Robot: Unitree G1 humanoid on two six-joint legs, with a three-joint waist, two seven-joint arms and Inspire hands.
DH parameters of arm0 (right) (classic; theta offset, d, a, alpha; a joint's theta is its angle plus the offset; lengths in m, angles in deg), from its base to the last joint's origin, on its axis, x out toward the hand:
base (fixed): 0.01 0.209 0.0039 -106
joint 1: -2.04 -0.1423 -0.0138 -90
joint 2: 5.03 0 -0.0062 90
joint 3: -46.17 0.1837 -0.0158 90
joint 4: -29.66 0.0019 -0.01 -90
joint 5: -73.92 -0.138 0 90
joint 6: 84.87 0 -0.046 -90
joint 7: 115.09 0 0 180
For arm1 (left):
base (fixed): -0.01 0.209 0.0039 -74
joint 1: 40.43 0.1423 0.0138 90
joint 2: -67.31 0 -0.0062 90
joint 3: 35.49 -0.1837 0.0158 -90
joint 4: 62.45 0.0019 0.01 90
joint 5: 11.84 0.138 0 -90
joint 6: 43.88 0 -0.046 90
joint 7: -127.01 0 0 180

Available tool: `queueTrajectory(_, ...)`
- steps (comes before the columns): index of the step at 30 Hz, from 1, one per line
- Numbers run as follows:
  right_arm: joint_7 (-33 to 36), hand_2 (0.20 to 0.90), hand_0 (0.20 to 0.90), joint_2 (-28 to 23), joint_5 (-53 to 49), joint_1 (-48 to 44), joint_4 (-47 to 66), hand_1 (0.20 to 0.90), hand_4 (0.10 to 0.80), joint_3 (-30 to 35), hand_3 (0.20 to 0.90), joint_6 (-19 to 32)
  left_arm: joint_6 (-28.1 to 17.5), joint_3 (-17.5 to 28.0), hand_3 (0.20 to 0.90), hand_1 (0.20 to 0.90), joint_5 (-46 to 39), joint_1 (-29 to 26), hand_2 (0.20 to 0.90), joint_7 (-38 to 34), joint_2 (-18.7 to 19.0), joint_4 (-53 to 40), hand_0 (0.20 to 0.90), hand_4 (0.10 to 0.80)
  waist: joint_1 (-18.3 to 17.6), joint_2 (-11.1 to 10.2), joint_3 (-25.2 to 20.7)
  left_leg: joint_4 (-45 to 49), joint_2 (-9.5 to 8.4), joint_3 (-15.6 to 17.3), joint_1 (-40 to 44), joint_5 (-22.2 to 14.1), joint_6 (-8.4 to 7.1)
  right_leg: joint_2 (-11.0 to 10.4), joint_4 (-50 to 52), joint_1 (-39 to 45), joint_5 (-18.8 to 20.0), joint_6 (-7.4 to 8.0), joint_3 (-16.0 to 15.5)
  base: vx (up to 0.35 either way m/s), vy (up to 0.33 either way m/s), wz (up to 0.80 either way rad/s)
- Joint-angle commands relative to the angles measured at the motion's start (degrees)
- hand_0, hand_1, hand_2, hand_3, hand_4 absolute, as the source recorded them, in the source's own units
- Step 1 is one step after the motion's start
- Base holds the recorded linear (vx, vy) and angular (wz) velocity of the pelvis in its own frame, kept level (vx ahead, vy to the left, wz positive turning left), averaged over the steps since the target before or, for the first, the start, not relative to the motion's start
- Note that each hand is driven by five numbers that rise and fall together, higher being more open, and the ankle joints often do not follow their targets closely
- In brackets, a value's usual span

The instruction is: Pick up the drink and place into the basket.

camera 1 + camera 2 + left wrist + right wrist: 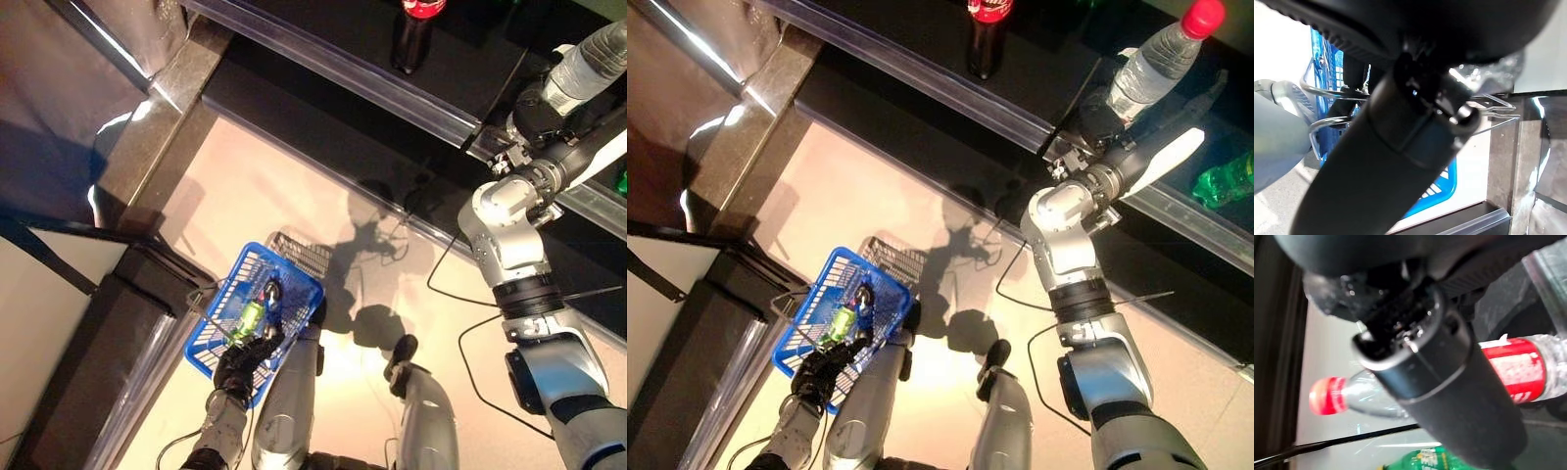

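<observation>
**Right hand open by a red-capped water bottle at the shelf; left hand carries the basket**

The right hand [1095, 119] is raised to the dark shelf [921, 61] and its dark fingers [1449, 396] are open by a clear plastic water bottle with a red cap and red label [1156, 54]. In the right wrist view one thick finger crosses the bottle's body, with the red cap sticking out on one side of that finger and the red label on the other. The bottle leans, cap uppermost, above the hand.

Just beyond the water bottle, past the fingertips, stands a green plastic bottle [1227, 178] on the shelf. Well apart from the hand, further along the same shelf, stands a dark cola bottle with a red label [986, 34], upright.

The left hand [240, 360] hangs low, near the floor, with its fingers closed on the thin metal wire handle [1332, 90] of a blue plastic mesh shopping basket [223, 313]. The left wrist view shows the wire running under the curled dark fingers [1354, 73], with the blue basket wall right behind them. Inside the basket, just past the fingers, lie a small green bottle [248, 318] and a small dark bottle [271, 291] side by side.
</observation>
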Motion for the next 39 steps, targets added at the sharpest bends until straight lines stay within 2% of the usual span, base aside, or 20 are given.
queueTrajectory(1, -1.28, 0.9, 0.9, -8.72, 1.69, -8.43, 2.0, 0.9, 0.8, -0.3, 0.9, 4.12, -6.12, -0.48, 0.2, 0.3, 0.02, 3.37, 0.3, 1.34, 4.54, -6.9, 0.3, 0.1, 0.52, 1.19, -1.09, 0.15, -3.63, -0.5, 0.98, -3.3, 1.75, 1.74, -0.31, -0.92, 2.12, -2.44, -1.43, 0.0, 0.0, 0.0)
queueTrajectory(12, -2.95, 0.9, 0.9, -12.97, -0.47, -17.09, -7.39, 0.9, 0.8, -4.77, 0.9, 5.85, -5.35, -1.65, 0.2, 0.3, -1.36, 3.58, 0.3, 1.0, 6.51, -9.26, 0.3, 0.1, 1.95, 1.92, -1.09, 0.65, -4.28, -0.72, -2.17, -3.39, 2.29, 1.36, 1.19, -4.44, 2.12, -2.12, -1.75, 0.0, 0.0, 0.0)
queueTrajectory(24, -2.56, 0.9, 0.9, -15.03, 0.09, -22.25, -9.92, 0.9, 0.8, -7.96, 0.9, 5.96, -4.91, -1.86, 0.2, 0.3, -2.54, 4.22, 0.3, 0.64, 7.6, -11.24, 0.3, 0.1, 2.78, 2.15, -1.09, 1.81, -4.24, -0.53, -5.18, -3.73, 2.5, 1.0, 2.74, -7.43, 1.87, -1.94, -1.93, 0.006, -0.001, 0.0)
queueTrajectory(25, -2.29, 0.547, 0.547, -15.4, 0.42, -22.52, -10.44, 0.547, 0.388, -8.3, 0.488, 5.58, -4.65, -1.88, 0.2, 0.3, -2.36, 4.62, 0.3, 0.61, 7.75, -11.38, 0.3, 0.1, 2.83, 1.99, -1.09, 2.25, -4.37, -0.74, -4.4, -5.3, 2.25, 0.9, 3.51, -6.95, 0.47, -1.34, -1.22, 0.0, 0.0, 0.0)
queueTrajectory(26, -2.25, 0.3, 0.3, -15.77, 0.17, -23.22, -10.64, 0.3, 0.1, -8.44, 0.2, 5.49, -4.54, -1.64, 0.2, 0.3, -2.51, 4.47, 0.3, 0.56, 8.01, -11.68, 0.3, 0.1, 2.97, 2.06, -1.09, 2.19, -4.14, -0.51, -5.68, -3.98, 2.63, 0.94, 3.23, -8.03, 1.8, -1.88, -1.96, 0.0, 0.001, 0.03)
queueTrajectory(28, -2.39, 0.3, 0.3, -16.34, -0.66, -23.34, -11.35, 0.3, 0.1, -8.93, 0.2, 5.76, -4.64, -1.47, 0.2, 0.3, -2.66, 4.88, 0.3, 0.81, 8.13, -11.56, 0.3, 0.1, 2.9, 1.73, -1.09, 2.42, -4.2, -0.62, -4.65, -5.51, 2.29, 0.98, 3.73, -7.22, 0.34, -1.31, -1.26, 0.037, -0.011, 0.04)
queueTrajectory(32, -3.25, 0.3, 0.3, -17.28, -2.15, -22.92, -12.41, 0.3, 0.1, -9.06, 0.2, 6.97, -4.95, -1.38, 0.2, 0.3, -2.9, 5.11, 0.3, 1.0, 8.65, -12.04, 0.3, 0.1, 2.83, 1.5, -1.09, 3.0, -4.07, -0.63, -4.76, -5.89, 2.34, 0.89, 4.35, -7.37, 0.08, -1.3, -1.34, 0.019, -0.006, 0.0)
queueTrajectory(39, -3.66, 0.3, 0.3, -17.48, -1.34, -22.6, -12.22, 0.3, 0.1, -9.23, 0.2, 8.69, -5.55, -0.8, 0.2, 0.3, -3.43, 4.95, 0.3, 1.49, 9.09, -12.12, 0.3, 0.1, 2.87, 1.51, -1.09, 4.88, -4.25, -0.97, -4.28, -6.84, 2.33, 0.73, 6.3, -6.72, -1.16, -1.97, -1.92, -0.029, -0.024, 0.0)
